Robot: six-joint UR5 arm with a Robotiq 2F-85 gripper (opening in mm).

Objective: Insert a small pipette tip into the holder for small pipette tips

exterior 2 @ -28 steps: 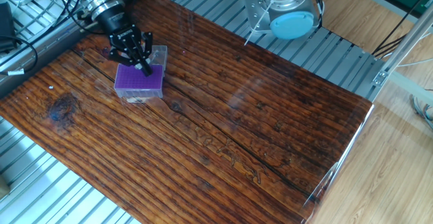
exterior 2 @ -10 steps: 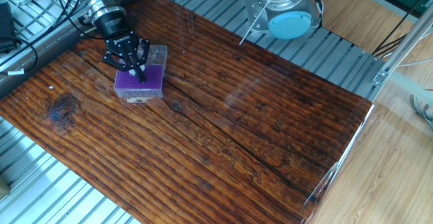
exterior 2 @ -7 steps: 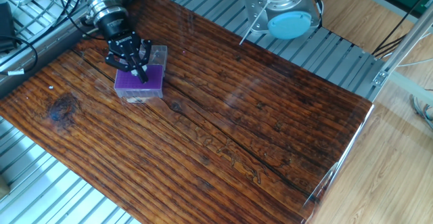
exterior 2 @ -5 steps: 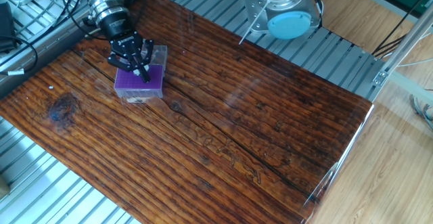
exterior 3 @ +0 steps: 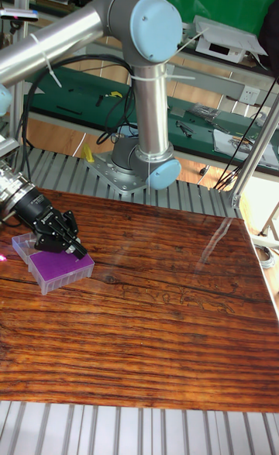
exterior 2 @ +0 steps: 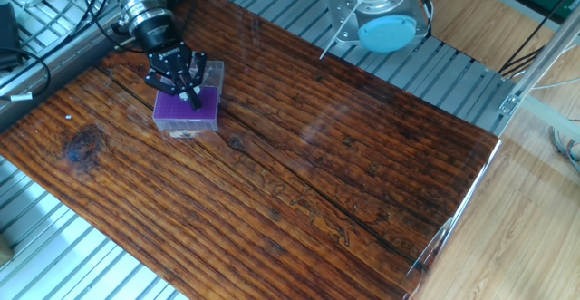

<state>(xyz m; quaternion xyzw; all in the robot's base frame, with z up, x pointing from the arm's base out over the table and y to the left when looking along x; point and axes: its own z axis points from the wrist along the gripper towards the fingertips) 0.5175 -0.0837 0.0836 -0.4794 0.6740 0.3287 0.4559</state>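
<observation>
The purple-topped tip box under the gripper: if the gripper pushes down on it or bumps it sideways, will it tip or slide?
The holder looks low, wide and flat on the wooden table, so tipping seems unlikely. Its clear plastic walls suggest it is light, so a sideways bump from the gripper would probably slide it across the glossy wood. Pressing straight down should hold it steady.

Holder [exterior 2: 186, 110] [exterior 3: 59, 266]: clear box, purple hole grid on top.
Sits flat on the wooden table near its far left corner, top face up, a clear lid or flap open behind it. Grid holes too small to resolve; no pipette tip can be made out.
</observation>
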